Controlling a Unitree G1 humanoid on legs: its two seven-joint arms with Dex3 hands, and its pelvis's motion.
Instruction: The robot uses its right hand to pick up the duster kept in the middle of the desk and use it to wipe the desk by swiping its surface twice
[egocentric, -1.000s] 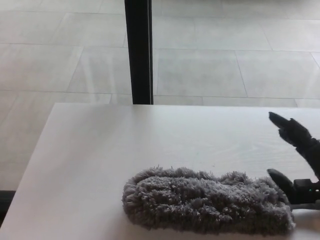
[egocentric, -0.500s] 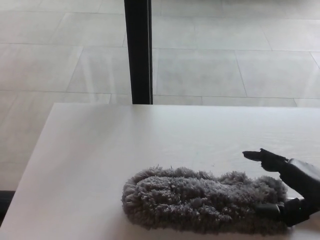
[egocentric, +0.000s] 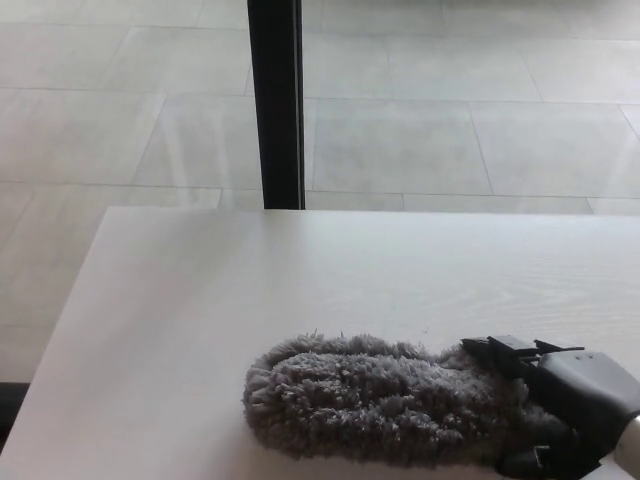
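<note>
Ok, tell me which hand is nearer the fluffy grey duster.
Right. The right hand sits over the right end of the fluffy grey duster, touching it. The left hand is not in view.

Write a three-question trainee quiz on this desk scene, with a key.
1. True or false: the right hand is over the right end of the grey duster.
2. Which stands beyond the white desk's far edge? A) a black vertical post B) a chair C) a shelf
3. Fill in: the left hand is ____ in this view.

Key: 1 true; 2 A; 3 not visible. Whether the right hand has closed on the duster cannot be told from here.
</note>
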